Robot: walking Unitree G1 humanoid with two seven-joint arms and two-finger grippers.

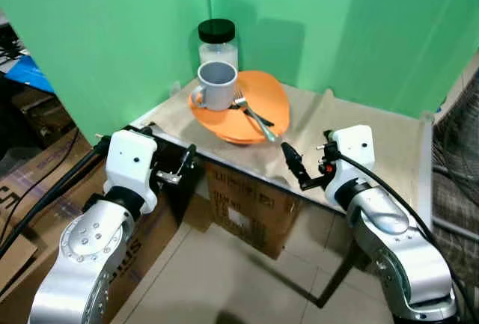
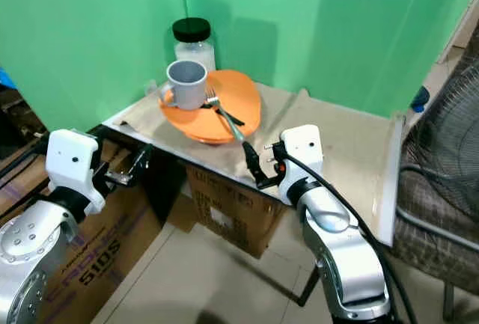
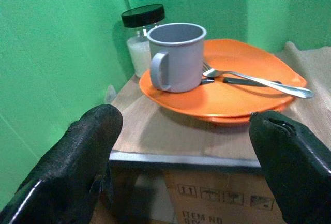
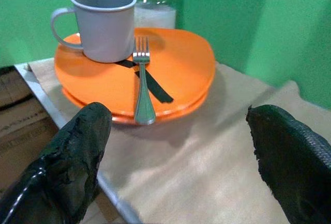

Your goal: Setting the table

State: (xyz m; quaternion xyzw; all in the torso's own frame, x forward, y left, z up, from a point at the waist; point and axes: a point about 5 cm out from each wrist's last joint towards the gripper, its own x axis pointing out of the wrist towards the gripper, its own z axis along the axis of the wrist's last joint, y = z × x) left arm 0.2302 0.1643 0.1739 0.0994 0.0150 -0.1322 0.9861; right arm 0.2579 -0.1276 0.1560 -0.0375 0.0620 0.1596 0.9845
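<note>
Small table (image 1: 374, 133) set in a corner of green backdrop, covered with a beige cloth (image 2: 352, 133). On the cloth near the back corner, stacked orange plates (image 1: 273, 103), one lip showing below another. Standing on the plates, toward the backdrop side, a grey metal mug (image 1: 217, 84), upright, handle turned toward the robot's left. Beside the mug and lying on the plates, a silver fork (image 4: 141, 81), tines close to the mug's base, handle reaching out to the plates' near rim. Crossed under the fork, a dark flat utensil (image 4: 151, 83), kind hard to tell. Behind the mug, touching or just beside the plates' far edge, a glass jar (image 1: 218, 42) with a black lid, holding something white. Left gripper (image 1: 182, 165) hovering off the table's front-left corner, above the tabletop's level, aimed at the mug and plates; jaws spread wide, nothing between them, black fingertips (image 3: 88, 146) well apart in the left wrist view. Right gripper (image 1: 297, 167) poised at the table's front edge, just short of the plates and close to the fork's handle end; jaws likewise spread, holding nothing, fingertips (image 4: 77, 146) framing the plates in the right wrist view. Under the table, a brown cardboard box (image 1: 251, 208) on a tiled floor (image 1: 224, 279). More cardboard (image 2: 90, 253) at the robot's left. At the far right, a dark wire-mesh object (image 2: 449, 159) next to the table's side.
</note>
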